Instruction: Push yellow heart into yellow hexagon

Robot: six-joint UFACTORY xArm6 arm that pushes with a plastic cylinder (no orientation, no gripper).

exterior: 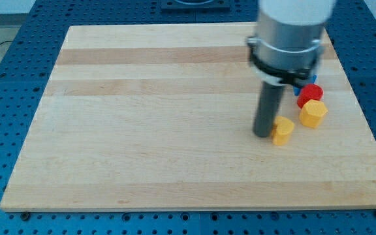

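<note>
You see my tip (262,134) touching the yellow heart (282,130) on its left; there is no hand. The yellow hexagon (313,113) sits near, up-right, on the worktop (142,130).

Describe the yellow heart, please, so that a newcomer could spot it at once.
Start at the wooden board and go to the small cluster of blocks near its right edge. The yellow heart is the lowest and leftmost there, right beside my tip. Unlike the yellow hexagon and red block, it stands apart, notched on top.
</note>
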